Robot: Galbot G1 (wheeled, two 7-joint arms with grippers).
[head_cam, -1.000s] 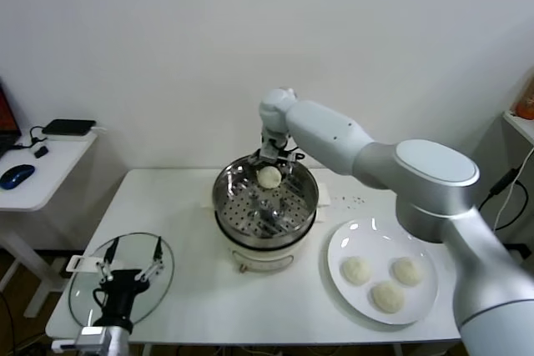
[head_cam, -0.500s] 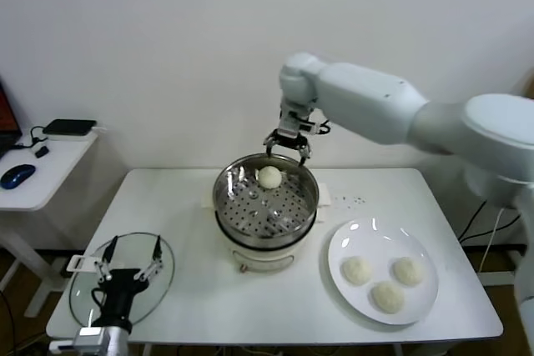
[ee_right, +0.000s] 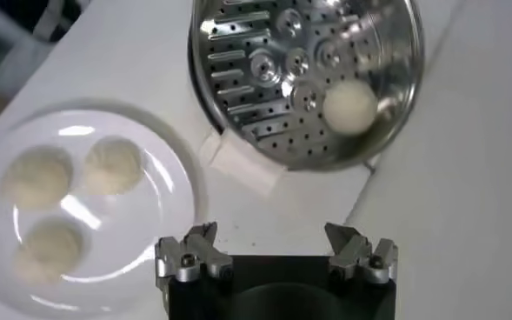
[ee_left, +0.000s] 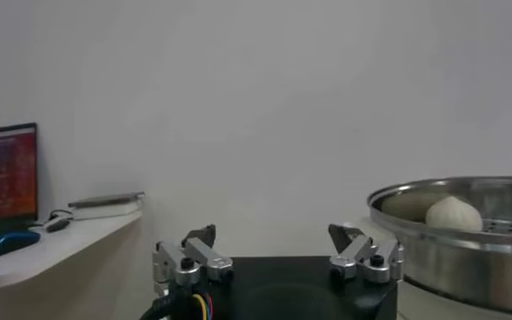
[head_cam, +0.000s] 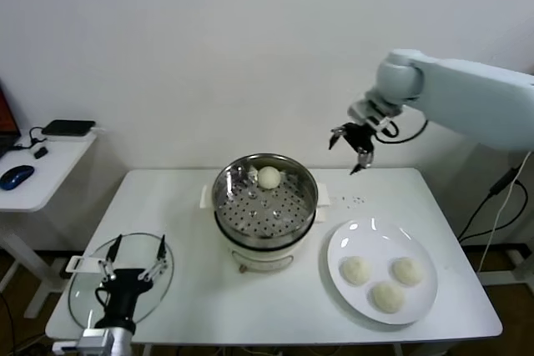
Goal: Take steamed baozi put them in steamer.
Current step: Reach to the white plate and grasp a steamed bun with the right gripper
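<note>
Steamer (head_cam: 265,206): shiny steel basket with a perforated floor on a cream-white pot base, standing near the middle of the desk (head_cam: 200,289), toward its far edge.
Baozi in steamer (head_cam: 269,177): 1 off-white bun lies on the perforated floor at the far side of the basket, close to the rim.
Baozi on plate (head_cam: 356,270): 3 buns rest on the white plate (head_cam: 350,235), grouped and near one another, none touching the steamer.
Plate: flat and white, on the desk just beside the steamer on the robot's right, toward the near right corner.
Right pincer (head_cam: 351,150): empty, its fingers spread wide, raised in the air above the far right part of the desk, well apart from the steamer and above the plate's far side; the right wrist view looks down on both the plate and the steamer.
Left pincer (head_cam: 133,258): fingers apart, holding nothing, raised at the near left corner of the desk, over the glass lid (head_cam: 88,289).
Glass lid: round, lying flat at the near left corner.
</note>
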